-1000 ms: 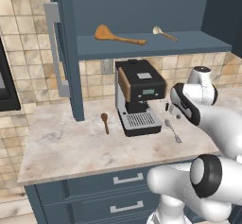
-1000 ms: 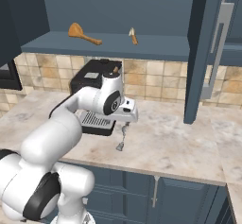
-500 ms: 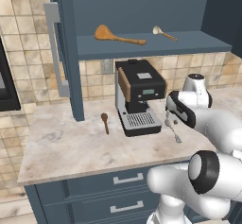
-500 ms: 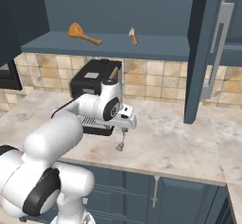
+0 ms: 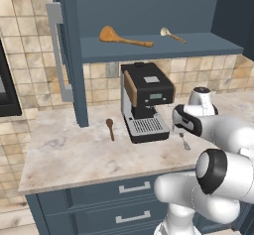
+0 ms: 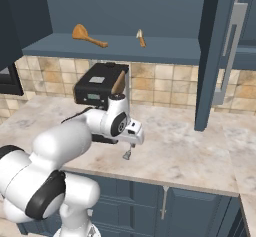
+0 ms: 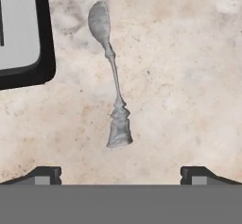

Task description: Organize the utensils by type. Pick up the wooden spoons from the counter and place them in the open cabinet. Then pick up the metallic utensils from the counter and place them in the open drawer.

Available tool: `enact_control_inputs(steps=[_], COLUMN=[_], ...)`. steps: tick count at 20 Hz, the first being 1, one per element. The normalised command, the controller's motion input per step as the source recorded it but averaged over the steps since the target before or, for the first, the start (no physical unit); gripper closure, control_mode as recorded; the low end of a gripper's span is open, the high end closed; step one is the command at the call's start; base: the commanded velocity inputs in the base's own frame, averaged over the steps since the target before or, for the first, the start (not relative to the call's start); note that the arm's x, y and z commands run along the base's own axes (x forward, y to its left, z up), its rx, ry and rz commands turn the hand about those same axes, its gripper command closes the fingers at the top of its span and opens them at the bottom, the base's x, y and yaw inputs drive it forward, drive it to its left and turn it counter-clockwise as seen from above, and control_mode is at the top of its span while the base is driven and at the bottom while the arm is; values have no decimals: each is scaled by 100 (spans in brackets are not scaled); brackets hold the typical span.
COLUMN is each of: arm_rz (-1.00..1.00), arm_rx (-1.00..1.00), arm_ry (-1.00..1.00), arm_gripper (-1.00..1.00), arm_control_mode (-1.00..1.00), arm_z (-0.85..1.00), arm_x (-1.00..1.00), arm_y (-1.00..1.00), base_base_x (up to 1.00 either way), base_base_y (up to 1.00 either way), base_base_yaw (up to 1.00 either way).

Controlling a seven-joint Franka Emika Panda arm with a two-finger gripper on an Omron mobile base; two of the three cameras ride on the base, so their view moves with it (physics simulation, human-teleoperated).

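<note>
A slim silver-grey metal spoon (image 7: 112, 76) lies flat on the marble counter, just right of the coffee machine; it also shows under my hand (image 5: 184, 142) (image 6: 127, 154). My gripper (image 7: 120, 175) hovers straight above it, open, fingertips (image 7: 47, 173) wide apart and holding nothing; the hand (image 6: 131, 140) sits low over the counter. A short dark brown spoon (image 5: 110, 128) lies left of the machine. On the open cabinet's shelf (image 5: 149, 50) rest the large orange wooden spoon (image 5: 124, 37) (image 6: 89, 36) and the small cream-bowled spoon (image 5: 172, 34) (image 6: 141, 37). The open drawer is out of view.
A black coffee machine (image 5: 146, 105) (image 6: 100, 83) stands at the back of the counter, close to my hand. The cabinet door (image 5: 69, 55) (image 6: 212, 56) hangs open with its long grey handle. Closed drawer fronts (image 5: 134, 187) sit below the counter edge.
My hand has come down a little toward the metal spoon, jaws staying wide. The spoons have not moved.
</note>
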Motion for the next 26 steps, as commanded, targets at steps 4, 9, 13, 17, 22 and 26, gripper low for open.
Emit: enact_control_inputs(steps=[4, 9, 13, 17, 22, 26], arm_rz=[-1, 0, 0, 0, 0, 0], arm_rx=[0, 0, 0, 0, 0, 0], arm_ry=[0, 0, 0, 0, 0, 0], arm_gripper=[-100, -100, -100, -100, -100, -100], arm_control_mode=[-100, -100, -100, -100, -100, -100], arm_z=[-35, -34, -24, -28, -24, -20], arm_x=[5, 5, 8, 10, 10, 2], arm_y=[0, 0, -1, 0, -1, -5], base_base_x=[0, 0, 0, 0, 0, 0], base_base_y=[0, 0, 0, 0, 0, 0], base_base_yaw=[0, 0, 0, 0, 0, 0])
